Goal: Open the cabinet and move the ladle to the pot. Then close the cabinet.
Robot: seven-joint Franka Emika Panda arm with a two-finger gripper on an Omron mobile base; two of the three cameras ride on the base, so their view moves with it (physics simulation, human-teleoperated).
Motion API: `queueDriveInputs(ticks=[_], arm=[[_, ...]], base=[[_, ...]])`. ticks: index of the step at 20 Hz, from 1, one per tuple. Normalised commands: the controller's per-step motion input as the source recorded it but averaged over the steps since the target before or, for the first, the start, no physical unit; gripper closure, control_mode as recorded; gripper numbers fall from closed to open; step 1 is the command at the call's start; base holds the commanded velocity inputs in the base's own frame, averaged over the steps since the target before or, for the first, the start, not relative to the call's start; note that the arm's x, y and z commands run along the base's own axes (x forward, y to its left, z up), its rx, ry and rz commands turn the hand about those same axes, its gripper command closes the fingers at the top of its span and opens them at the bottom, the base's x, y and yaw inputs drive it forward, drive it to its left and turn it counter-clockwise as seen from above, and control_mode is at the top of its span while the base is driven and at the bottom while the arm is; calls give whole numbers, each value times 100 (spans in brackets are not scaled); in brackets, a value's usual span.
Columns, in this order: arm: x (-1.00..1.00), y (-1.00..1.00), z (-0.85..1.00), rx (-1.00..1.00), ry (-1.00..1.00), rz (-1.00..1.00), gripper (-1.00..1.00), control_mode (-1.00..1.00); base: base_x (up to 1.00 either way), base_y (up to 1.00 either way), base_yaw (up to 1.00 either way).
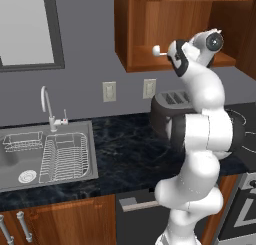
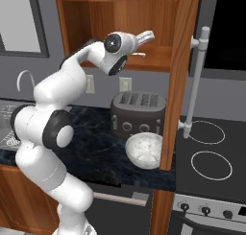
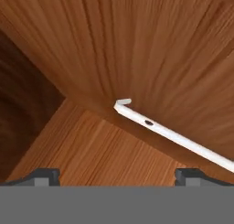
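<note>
The cabinet [image 1: 131, 29] stands open, its door [image 2: 178, 76] swung out edge-on with the long silver handle [image 2: 196, 80] facing the stove. The ladle [image 3: 170, 134] lies on the wooden shelf inside, a thin pale rod with a hooked end. Its small rounded whitish end [image 1: 156, 50] lies inside, towards the shelf's left side. My gripper [image 3: 118, 175] reaches into the cabinet just short of the ladle, open wide, with nothing between its fingertips [image 3: 45, 175]. From the right base view the hand [image 2: 144, 37] sits just above the shelf. The pot is out of view.
A dark toaster [image 2: 138, 113] stands on the black counter [image 1: 125, 149] under the cabinet, with a white speckled bowl [image 2: 144, 150] in front of it. The stove [image 2: 211, 152] lies to the right, the sink [image 1: 47, 154] with its faucet to the left.
</note>
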Motion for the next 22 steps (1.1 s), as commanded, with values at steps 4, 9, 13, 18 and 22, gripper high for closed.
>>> queueDriveInputs(ticks=[4, 9, 13, 18, 22], arm=[[0, -8, 0, 0, 33, 8, -100, -100], [2, 0, 0, 0, 22, 12, -100, -100], [0, 0, -4, 0, 16, 11, -100, -100], [0, 0, -19, 0, 11, 8, -100, -100], [0, 0, -15, 0, 4, 6, -100, -100]], base=[[0, 0, 0], [0, 0, 0], [0, 0, 0], [0, 0, 0], [0, 0, 0]])
